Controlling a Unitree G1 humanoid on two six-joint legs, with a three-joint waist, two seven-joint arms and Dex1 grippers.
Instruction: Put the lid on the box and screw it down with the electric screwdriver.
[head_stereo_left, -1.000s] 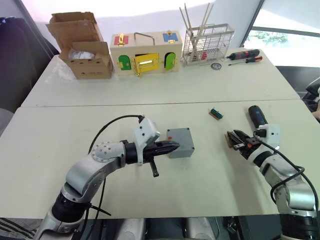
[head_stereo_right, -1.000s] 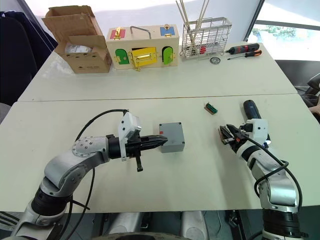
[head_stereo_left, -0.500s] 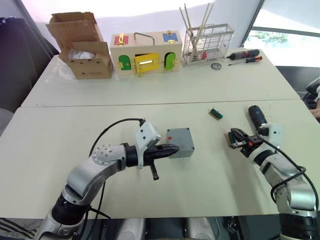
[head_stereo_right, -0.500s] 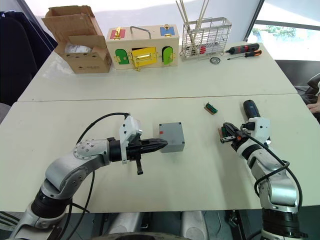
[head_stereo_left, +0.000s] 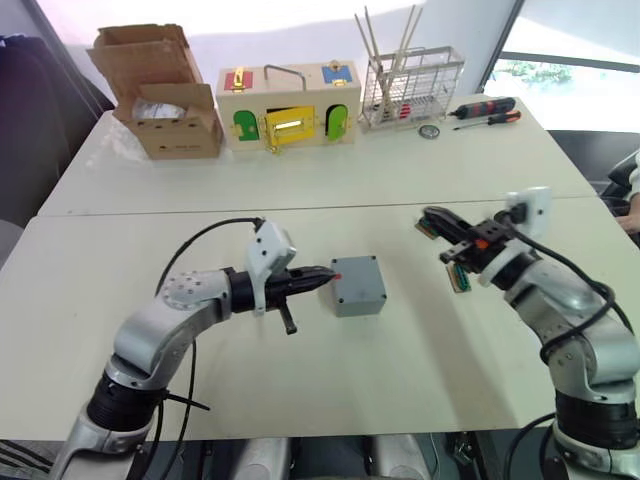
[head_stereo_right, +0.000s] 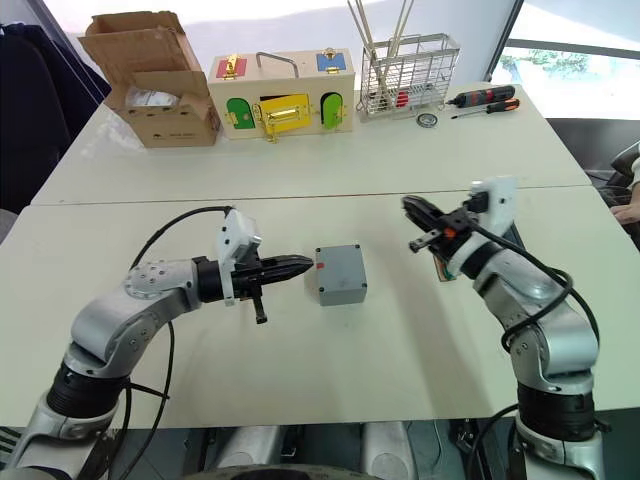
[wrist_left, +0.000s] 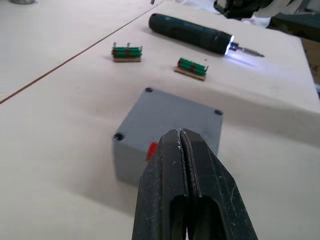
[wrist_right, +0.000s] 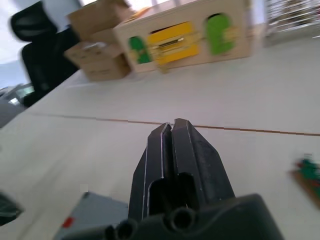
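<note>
Two grippers, both empty. Your left gripper (head_stereo_left: 325, 276) at frame centre-left, fingers pressed together, tip at box's red-marked side. Box (head_stereo_left: 358, 285) mid-frame on table (head_stereo_left: 400, 360), lid (wrist_left: 172, 112) already on top. Your right gripper (head_stereo_left: 432, 215) centre-right, raised, fingers closed on nothing. Electric screwdriver (wrist_left: 192, 34) lies beyond box, tip light on.

My right gripper (head_stereo_right: 418, 212) and arm cover most of the electric screwdriver (head_stereo_right: 515, 232) in the eye views. My left gripper (wrist_left: 181, 137) hides part of the red mark (wrist_left: 151, 150) on the box (wrist_left: 165, 127).
</note>
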